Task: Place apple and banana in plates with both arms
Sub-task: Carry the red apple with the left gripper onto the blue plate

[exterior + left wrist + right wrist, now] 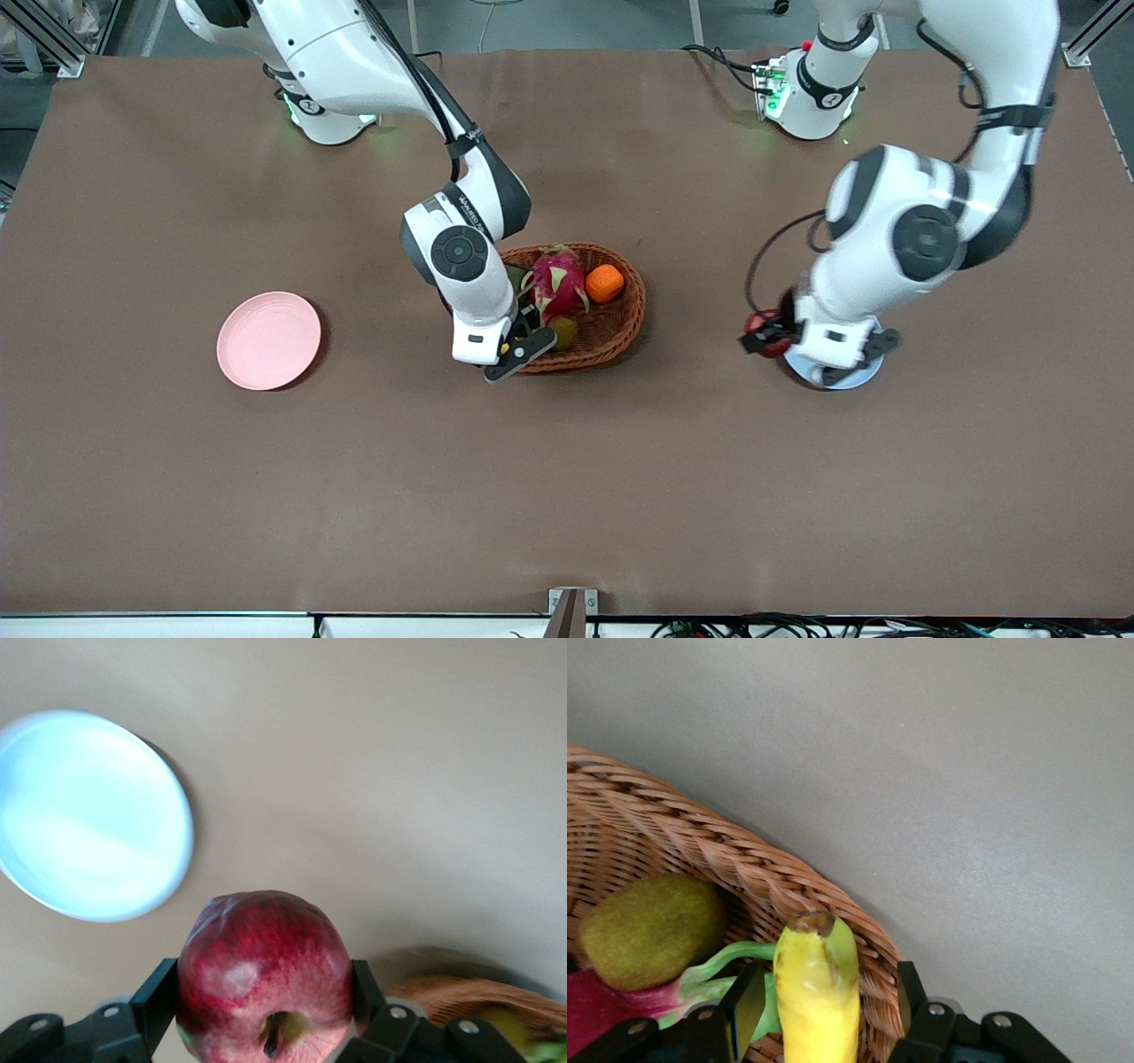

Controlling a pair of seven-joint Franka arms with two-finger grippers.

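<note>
One pincer loaded; left pincer (769, 335) clenched on the apple (266, 979), short of the blue plate (837, 377) toward the desk's left-arm edge, for delivery; right pincer (514, 347) open around the banana (818, 992) over the basket (611, 341) rim at mid-desk; pink plate (268, 340) waits toward the right-arm edge.

Brown table (567, 496) carries pink plate (268, 340), wicker basket (611, 341), seemingly blue plate (864, 377).

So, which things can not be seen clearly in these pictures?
- Banana: the right wrist view's edge cuts it off; in the front view the right gripper over the basket hides nearly all of it.
- Blue plate: front view, mostly covered by the left arm.
- Apple: front view, mostly covered by the left gripper.
- Green fruit: too small there to identify.
</note>
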